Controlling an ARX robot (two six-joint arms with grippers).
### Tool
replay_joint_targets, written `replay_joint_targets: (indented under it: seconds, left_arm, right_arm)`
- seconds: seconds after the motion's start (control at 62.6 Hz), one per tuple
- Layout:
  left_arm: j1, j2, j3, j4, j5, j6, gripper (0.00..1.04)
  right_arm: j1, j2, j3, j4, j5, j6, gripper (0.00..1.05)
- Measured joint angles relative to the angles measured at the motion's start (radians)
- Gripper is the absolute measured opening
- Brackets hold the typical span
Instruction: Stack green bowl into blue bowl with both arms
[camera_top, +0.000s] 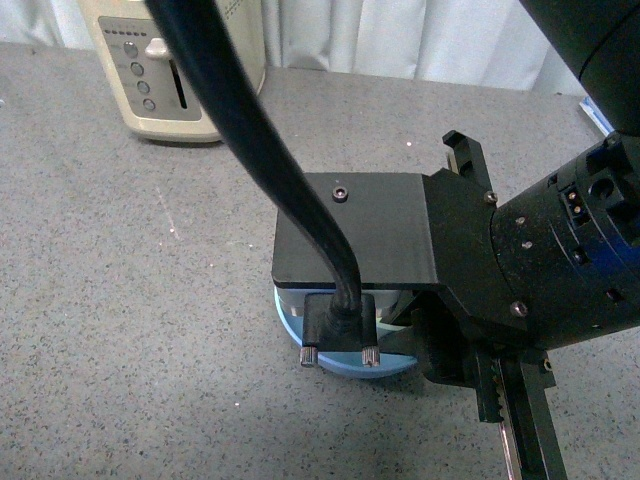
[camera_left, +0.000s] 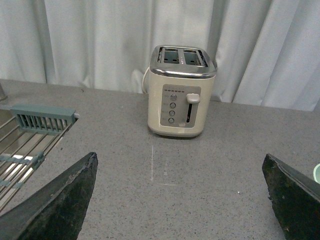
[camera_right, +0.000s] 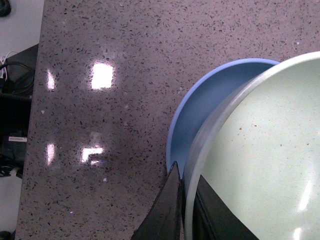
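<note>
Green bowl (camera_right: 260, 155) sits tilted inside the blue bowl (camera_right: 210, 100); right end effector (camera_right: 186, 207) pinches its rim; release remains; left end effector (camera_left: 180, 200) gapes empty.

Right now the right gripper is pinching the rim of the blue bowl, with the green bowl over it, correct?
Not quite. The right wrist view shows the right gripper pinching the rim of the green bowl, not the blue bowl; the green one does sit over the blue.

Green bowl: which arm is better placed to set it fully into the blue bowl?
The right. Its fingers pinch the green bowl rim, directly over the blue bowl. The left gripper is open, facing the toaster, holding nothing.
</note>
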Motion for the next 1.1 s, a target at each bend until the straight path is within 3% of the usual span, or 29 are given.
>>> replay_joint_targets:
  seconds: [0.447,0.671,0.799,0.926,1.038,1.102]
  left_arm:
    - [0.000,0.000,0.000,0.000,0.000,0.000,0.98]
    - [0.000,0.000,0.000,0.000,0.000,0.000,0.98]
    - [0.000,0.000,0.000,0.000,0.000,0.000,0.98]
    - [0.000,0.000,0.000,0.000,0.000,0.000,0.98]
    - [0.000,0.000,0.000,0.000,0.000,0.000,0.98]
    - [0.000,0.000,0.000,0.000,0.000,0.000,0.98]
  right_arm:
    - [0.002,0.038,0.008,0.038,0.023,-0.025,0.03]
    - [0.000,0.030,0.007,0.045,0.026,-0.003,0.34]
    - [-0.023,-0.006,0.024,0.003,0.002,0.093,0.55]
    - [-0.086,-0.085,0.040,-0.007,-0.037,0.326,0.78]
    - [-0.157,-0.160,0.016,0.043,-0.014,0.529,0.96]
    - [-0.206,-0.211,-0.019,0.064,0.014,0.639,0.96]
